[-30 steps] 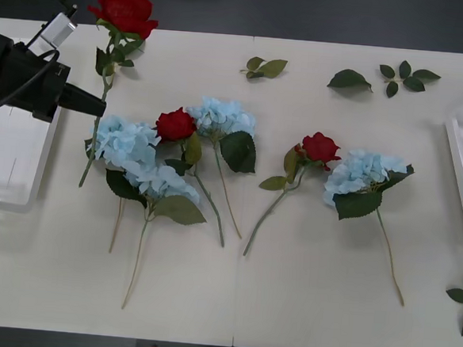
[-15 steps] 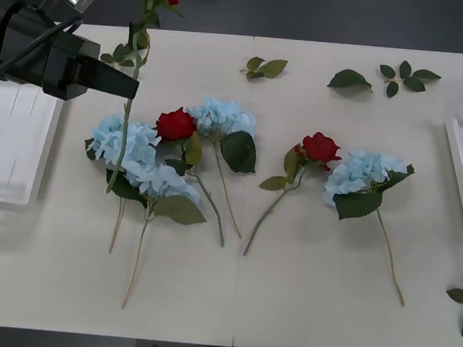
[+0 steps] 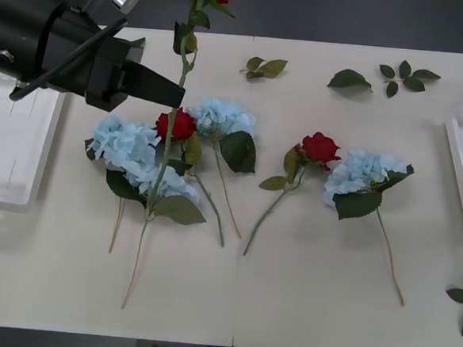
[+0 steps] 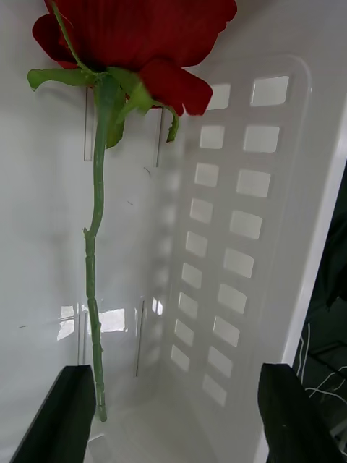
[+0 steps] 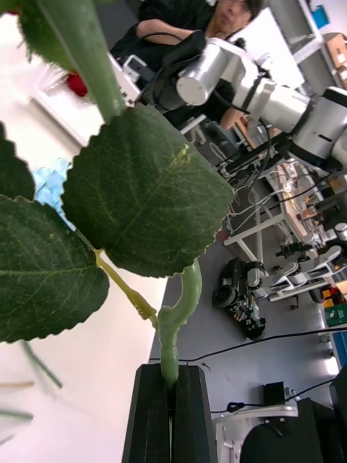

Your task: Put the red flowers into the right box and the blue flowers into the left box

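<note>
Left gripper [image 3: 176, 96] clamps a red rose stem [image 3: 168, 141] above the blue flowers [image 3: 125, 142]; right gripper [image 4: 173, 405] wide over the right box [image 4: 238, 217].

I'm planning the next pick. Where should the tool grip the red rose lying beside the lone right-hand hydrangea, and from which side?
Take the red rose by its bare lower stem, straight from above, tool across it. That stretch lies flat and alone; the bloom sits against the hydrangea. The left tool is shut on another rose.

Left pincer [image 3: 176, 96] raised, fingers clamped together; right pincer [image 4: 173, 412] spread wide.
</note>
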Tool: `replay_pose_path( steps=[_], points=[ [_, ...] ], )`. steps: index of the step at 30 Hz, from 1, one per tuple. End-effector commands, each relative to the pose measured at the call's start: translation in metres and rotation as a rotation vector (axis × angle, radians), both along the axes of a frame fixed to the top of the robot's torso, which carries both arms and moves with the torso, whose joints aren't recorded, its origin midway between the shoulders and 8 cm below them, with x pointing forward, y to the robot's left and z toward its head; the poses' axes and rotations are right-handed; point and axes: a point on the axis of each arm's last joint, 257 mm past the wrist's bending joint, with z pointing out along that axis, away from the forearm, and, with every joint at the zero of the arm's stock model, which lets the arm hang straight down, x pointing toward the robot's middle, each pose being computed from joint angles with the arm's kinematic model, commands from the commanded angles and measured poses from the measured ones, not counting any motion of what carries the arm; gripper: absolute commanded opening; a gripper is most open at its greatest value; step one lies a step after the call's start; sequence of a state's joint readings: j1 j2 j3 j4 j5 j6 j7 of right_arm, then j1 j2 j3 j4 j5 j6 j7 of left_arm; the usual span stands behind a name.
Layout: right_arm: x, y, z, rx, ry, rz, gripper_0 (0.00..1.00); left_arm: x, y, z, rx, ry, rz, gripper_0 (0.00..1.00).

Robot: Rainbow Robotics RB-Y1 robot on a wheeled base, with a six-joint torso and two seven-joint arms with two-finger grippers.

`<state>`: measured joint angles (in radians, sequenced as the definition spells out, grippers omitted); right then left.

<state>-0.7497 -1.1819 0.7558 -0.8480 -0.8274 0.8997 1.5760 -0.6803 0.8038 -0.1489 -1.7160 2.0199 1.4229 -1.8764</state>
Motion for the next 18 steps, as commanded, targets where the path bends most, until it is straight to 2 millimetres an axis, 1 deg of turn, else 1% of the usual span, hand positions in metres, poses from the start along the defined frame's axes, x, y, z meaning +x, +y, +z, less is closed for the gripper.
replay_pose_path(
  steps=[1,5,7,10,12,15,16,18],
  points=[
    [0.008,0.003,0.012,0.005,-0.013,0.029,0.85,-0.010,-0.025,0.001,-0.051,-0.104,-0.078,0.00],
    [0.014,0.021,0.012,0.088,-0.041,0.038,0.91,-0.013,-0.045,-0.002,-0.085,-0.107,-0.096,0.00],
    [0.017,0.032,0.013,0.133,-0.056,0.048,0.93,-0.014,-0.054,-0.002,-0.101,-0.125,-0.107,0.00],
    [0.027,0.060,0.020,0.233,-0.088,0.092,0.94,-0.013,-0.069,-0.003,-0.116,-0.137,-0.113,0.00],
    [0.033,0.072,0.023,0.273,-0.100,0.120,0.94,-0.012,-0.073,-0.003,-0.118,-0.144,-0.111,0.00],
    [0.047,0.119,0.033,0.407,-0.135,0.223,0.94,-0.009,-0.086,-0.006,-0.111,-0.171,-0.111,0.00],
    [0.049,0.125,0.036,0.421,-0.138,0.244,0.94,-0.009,-0.088,-0.006,-0.112,-0.174,-0.112,0.00],
    [0.058,0.157,0.044,0.475,-0.152,0.334,0.94,-0.009,-0.093,-0.007,-0.117,-0.181,-0.112,0.00]
  ],
)
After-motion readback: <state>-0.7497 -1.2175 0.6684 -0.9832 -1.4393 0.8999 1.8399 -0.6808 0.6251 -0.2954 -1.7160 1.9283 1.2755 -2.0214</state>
